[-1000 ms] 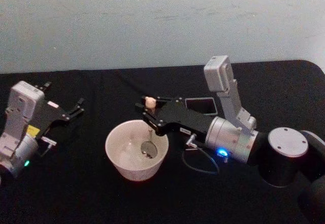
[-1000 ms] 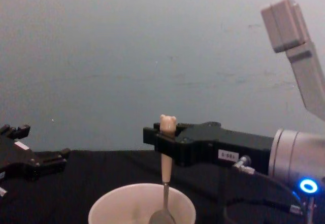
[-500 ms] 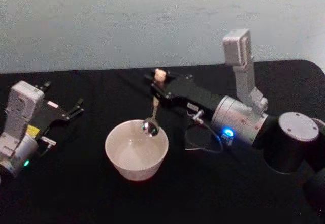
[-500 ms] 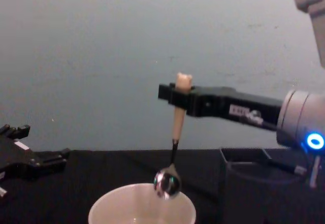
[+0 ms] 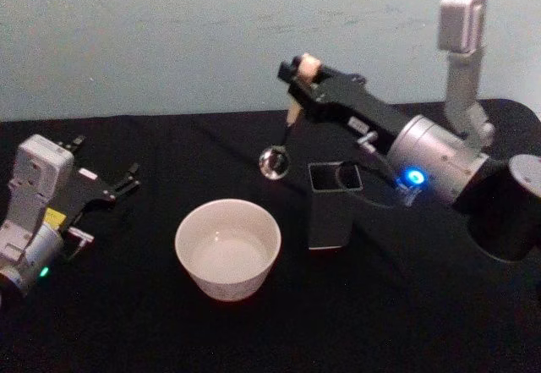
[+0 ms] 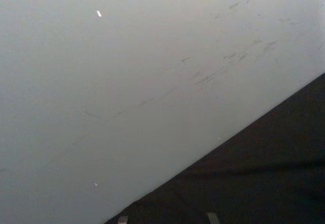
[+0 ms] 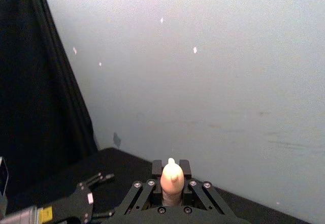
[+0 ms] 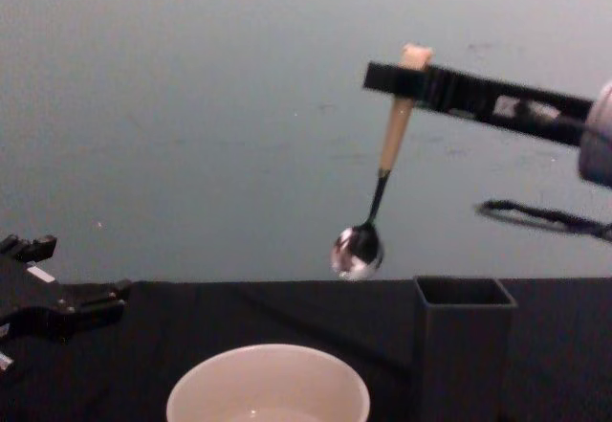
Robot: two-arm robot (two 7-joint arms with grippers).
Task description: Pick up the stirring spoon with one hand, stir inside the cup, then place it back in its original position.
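My right gripper is shut on the stirring spoon's beige handle, just below its bear head. The stirring spoon hangs tilted in the air, its shiny bowl lowest, well above the table and up and to the right of the cup. The pale cup stands on the black table with nothing in it; its rim shows in the chest view as well. My left gripper rests open at the table's left side, far from both.
A dark grey square holder stands upright just right of the cup, below the right arm; it appears in the chest view too. A black cloth covers the table. A pale wall rises behind.
The right gripper has lifted the spoon out of the cup and carried it up and to the right, now high above the table. The dark holder has come into view. Left arm unmoved.
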